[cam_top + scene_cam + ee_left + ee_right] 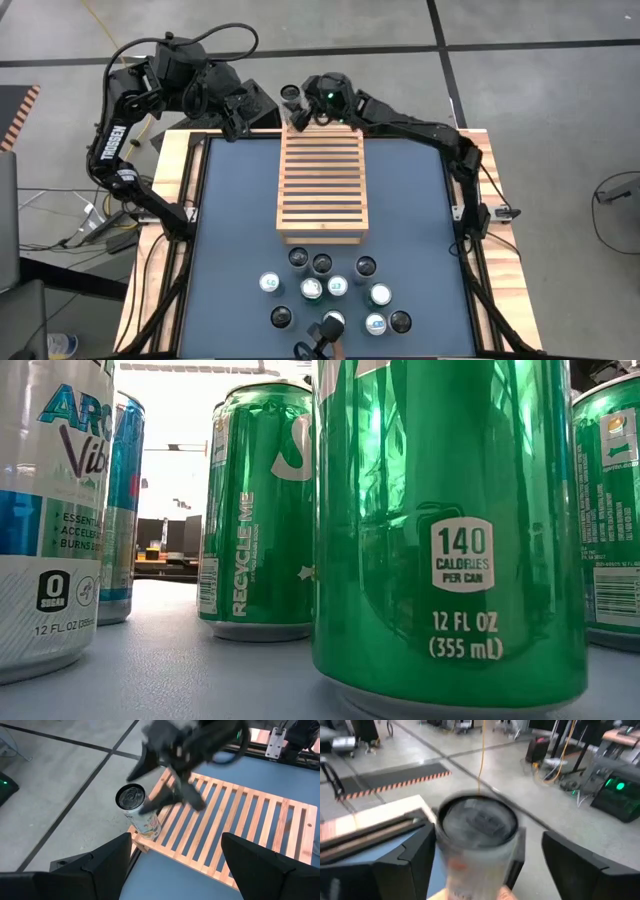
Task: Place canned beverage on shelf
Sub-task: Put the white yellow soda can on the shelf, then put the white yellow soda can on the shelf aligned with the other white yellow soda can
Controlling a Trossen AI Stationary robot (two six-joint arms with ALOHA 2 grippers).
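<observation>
On the tabletop (230, 250), at centre, the shelf (322, 185). At its 11 o'clock corner, close to the edge, the canned beverage (137, 810), upright. Around it the right claw (480, 865), spread apart, seemingly with no grip on it. At 10 o'clock the left claw (175, 865), wide open, empty. Possible trouble: brushing the can while pulling away, tipping it off the corner to the floor. Safer to lift straight up, without any side swing.
</observation>
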